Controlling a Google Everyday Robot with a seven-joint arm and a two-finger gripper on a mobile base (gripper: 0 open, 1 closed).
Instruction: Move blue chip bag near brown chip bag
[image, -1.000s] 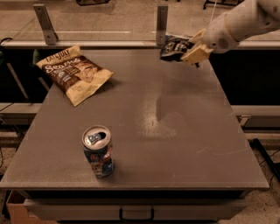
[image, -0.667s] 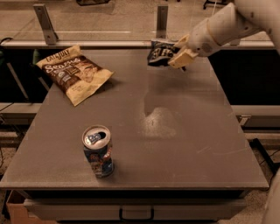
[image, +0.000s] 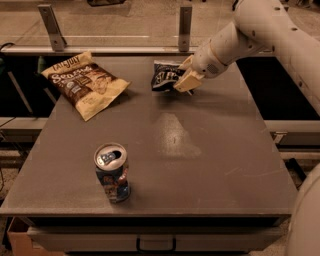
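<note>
The blue chip bag (image: 166, 76) is dark navy with white lettering and hangs just above the far middle of the grey table (image: 210, 160). My gripper (image: 186, 76) is shut on the bag's right edge, with the white arm reaching in from the upper right. The brown chip bag (image: 84, 82), tan with a dark centre panel, lies flat at the table's far left, a short gap to the left of the blue bag.
A blue drink can (image: 112, 172) with an opened top stands upright near the front left. Two metal posts (image: 185, 22) and a rail run along the table's far edge. A drawer handle (image: 156, 245) shows below the front edge.
My gripper has carried the blue chip bag leftward and lower, from the far right of the table toward the brown chip bag.
</note>
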